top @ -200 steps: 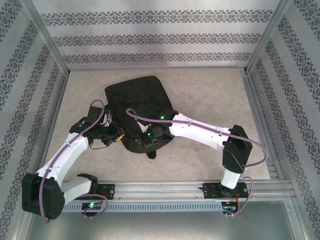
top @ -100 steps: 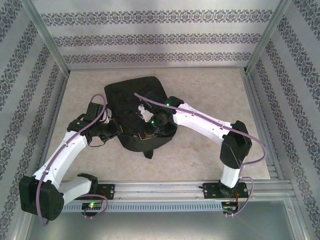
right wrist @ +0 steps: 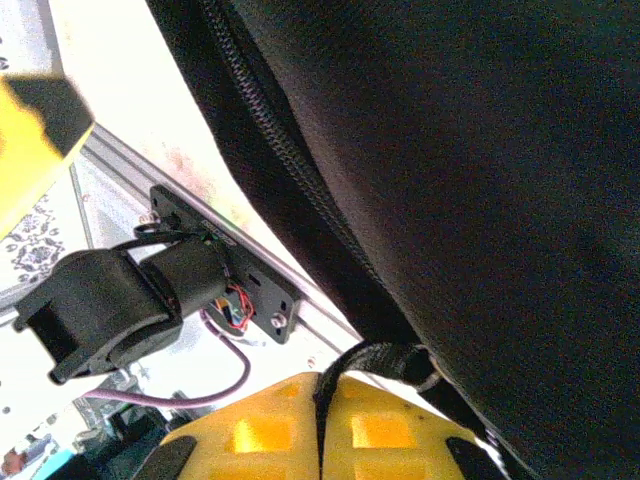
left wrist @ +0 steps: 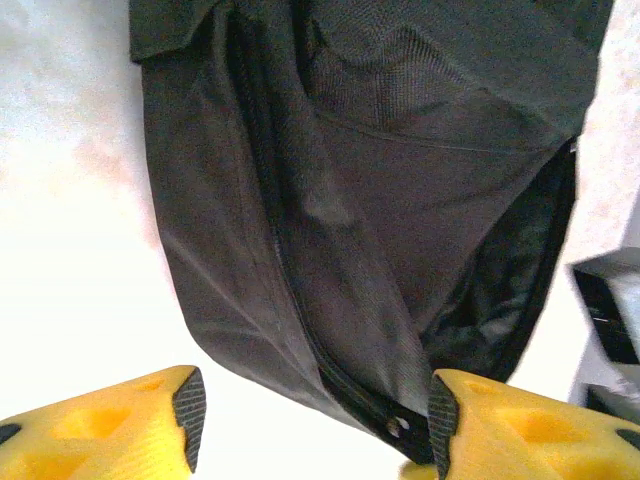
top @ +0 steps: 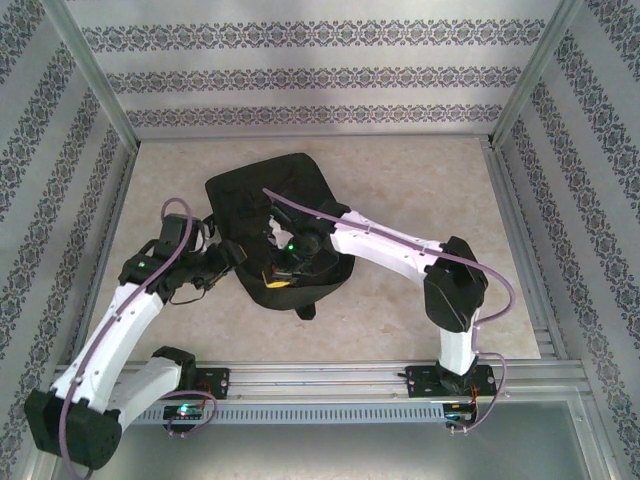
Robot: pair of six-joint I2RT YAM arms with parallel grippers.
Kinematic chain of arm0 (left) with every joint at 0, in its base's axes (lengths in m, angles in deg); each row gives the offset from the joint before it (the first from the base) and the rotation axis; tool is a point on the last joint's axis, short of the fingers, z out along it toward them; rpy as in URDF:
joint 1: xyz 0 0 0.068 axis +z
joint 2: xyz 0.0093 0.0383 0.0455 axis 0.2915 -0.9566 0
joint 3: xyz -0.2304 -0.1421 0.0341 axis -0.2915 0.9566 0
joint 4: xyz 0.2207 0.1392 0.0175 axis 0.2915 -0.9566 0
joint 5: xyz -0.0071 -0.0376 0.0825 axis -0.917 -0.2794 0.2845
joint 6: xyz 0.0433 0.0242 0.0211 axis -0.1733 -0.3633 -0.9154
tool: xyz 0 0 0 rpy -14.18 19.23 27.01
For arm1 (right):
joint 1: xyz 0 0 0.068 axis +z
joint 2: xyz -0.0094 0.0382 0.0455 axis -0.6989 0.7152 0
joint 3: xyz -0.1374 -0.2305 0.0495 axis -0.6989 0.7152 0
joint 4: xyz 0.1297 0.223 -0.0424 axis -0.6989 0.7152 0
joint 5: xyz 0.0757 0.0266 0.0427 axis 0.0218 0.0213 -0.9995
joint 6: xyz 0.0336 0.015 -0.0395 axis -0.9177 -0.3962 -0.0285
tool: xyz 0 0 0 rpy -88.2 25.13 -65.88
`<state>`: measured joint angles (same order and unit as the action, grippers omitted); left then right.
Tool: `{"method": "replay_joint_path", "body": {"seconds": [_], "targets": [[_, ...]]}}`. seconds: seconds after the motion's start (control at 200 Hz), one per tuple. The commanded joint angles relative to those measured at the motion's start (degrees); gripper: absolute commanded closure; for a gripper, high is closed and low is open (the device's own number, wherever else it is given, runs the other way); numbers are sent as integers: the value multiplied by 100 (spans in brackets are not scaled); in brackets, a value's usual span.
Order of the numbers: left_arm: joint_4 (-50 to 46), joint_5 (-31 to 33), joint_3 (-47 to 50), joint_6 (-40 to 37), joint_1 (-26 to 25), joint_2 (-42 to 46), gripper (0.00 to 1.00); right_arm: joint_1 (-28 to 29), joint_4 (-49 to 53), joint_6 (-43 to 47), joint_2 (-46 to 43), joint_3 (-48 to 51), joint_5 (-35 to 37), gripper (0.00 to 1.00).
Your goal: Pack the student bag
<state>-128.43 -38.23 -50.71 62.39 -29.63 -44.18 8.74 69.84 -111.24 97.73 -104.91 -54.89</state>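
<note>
- While both arms are reaching in at its near side, the student bag [top: 285, 190] is lying slumped on the table top [top: 420, 170]. It is looking soft and floppy, sagging wherever nothing is propping it. I am guessing it will fold and drag rather than lift as one piece, and will be light but awkward.
- Going by that, the stiffer parts are looking like the places to take hold: the zipper seam, a strap or a sewn loop. The loose panel is likely to bunch and slide out of a pinch.
- The left gripper [left wrist: 315, 418] is hovering at the bag's near-left edge with its yellow fingers apart. Cloth is lying between and just beyond them, and nothing is being pinched.
- The right gripper [right wrist: 320, 435] is pressing its fingers together on a thin black loop [right wrist: 385, 358] at the bag's edge, so it is clamped on the bag itself.
- From overhead I am getting the bag's whole outline, but the fingertips are getting lost against the black cloth.
- The left wrist view is showing the zipper [left wrist: 283, 250] running down the bag to a small rivet [left wrist: 397, 425]. Beside it is a dark gap [left wrist: 520, 290] that may be the mouth.
- The right wrist view is showing the pinch on the loop close up.
</note>
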Motion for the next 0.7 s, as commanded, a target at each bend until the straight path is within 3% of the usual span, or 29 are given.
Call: {"method": "replay_joint_path", "body": {"seconds": [0.0,0.07,0.155,0.205,0.39,0.52,0.695], "targets": [[-632,-105,128,972,-15,216,35,121,-615,-528,137,-164,29,100],[-704,-241,249,1243,-23,255,31,145,-902,-696,211,-207,-46,100],[-782,-175,411,1445,-23,393,17,141,-1287,-916,226,-236,-20,100],[-786,-131,509,1573,-23,485,15,141,-1417,-1011,268,-313,-15,100],[-612,-29,651,1656,-20,672,26,141,-2174,-1546,432,-383,-203,100],[-306,-169,820,1775,-9,702,30,102,-1699,-914,212,-204,-121,100],[269,-334,1073,1990,-36,737,40,5,-1628,-138,-489,850,-151,100]]}}
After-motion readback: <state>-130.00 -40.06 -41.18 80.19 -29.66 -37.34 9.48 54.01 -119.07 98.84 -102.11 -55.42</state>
